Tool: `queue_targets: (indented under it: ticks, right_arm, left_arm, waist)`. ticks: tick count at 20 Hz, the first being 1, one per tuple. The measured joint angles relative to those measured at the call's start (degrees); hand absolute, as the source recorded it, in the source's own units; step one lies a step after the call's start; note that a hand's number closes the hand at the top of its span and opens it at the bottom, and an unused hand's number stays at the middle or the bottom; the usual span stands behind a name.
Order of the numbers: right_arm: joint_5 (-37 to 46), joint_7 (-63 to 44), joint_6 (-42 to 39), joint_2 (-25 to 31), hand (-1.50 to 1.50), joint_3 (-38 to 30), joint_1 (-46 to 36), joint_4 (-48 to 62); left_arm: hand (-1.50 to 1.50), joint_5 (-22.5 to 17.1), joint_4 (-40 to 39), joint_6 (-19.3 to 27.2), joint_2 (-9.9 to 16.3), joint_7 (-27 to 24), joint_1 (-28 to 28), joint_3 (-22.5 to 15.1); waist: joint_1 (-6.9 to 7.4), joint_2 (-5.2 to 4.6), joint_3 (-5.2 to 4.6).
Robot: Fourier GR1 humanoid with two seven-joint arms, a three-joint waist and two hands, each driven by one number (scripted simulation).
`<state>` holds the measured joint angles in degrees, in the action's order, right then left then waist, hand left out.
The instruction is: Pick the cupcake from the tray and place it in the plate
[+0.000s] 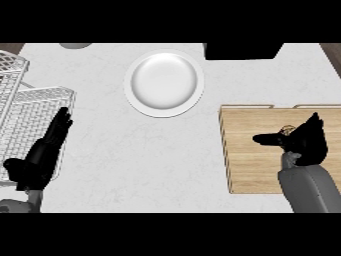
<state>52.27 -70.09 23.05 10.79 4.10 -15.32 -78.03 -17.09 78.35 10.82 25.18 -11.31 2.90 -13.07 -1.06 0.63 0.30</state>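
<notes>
Right hand (306,142) over wooden tray (250,170), fingers and thumb spread open near cupcake (286,130), mostly hidden. White plate (164,83) well apart on worktop (151,155), bare. Left hand (41,156) resting at left edge beside wire rack (10,100), fingers straight.

Pale marbled counter (165,150), wire rack (10,95) left.

grey forearms, black left hand (36,162), black right hand (306,142)
</notes>
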Motion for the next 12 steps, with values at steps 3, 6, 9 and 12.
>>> queue_targets:
  ticks: [3, 6, 9, 12]
  right_arm:
    - [0.9, 0.5, -1.4, -0.8, -1.50, -1.0, 1.3, -0.3]
    - [1.5, 0.8, -3.2, -1.2, -1.50, -2.4, 2.0, -0.1]
    - [1.4, 2.0, -4.1, -1.4, -1.50, -4.7, 1.7, 1.5]
    - [1.6, 2.7, -5.3, -1.8, 1.50, -6.3, 1.7, 1.5]
  left_arm:
    - [0.00, -0.1, 0.5, -0.4, -0.1, 1.5, 0.3, 0.3]
    - [0.00, 0.4, 0.9, -0.2, -0.8, 2.2, 0.1, 0.1]
    - [0.00, 1.0, 0.2, -0.5, -1.2, 2.1, 0.6, 0.4]
    - [0.00, 0.9, -0.4, -1.9, -1.7, 1.4, 0.9, 1.1]
  waist:
    - [0.42, -0.25, -0.12]
    - [0.67, -0.33, -0.17]
    - [0.84, -0.29, -0.25]
    - [0.87, -0.23, -0.22]
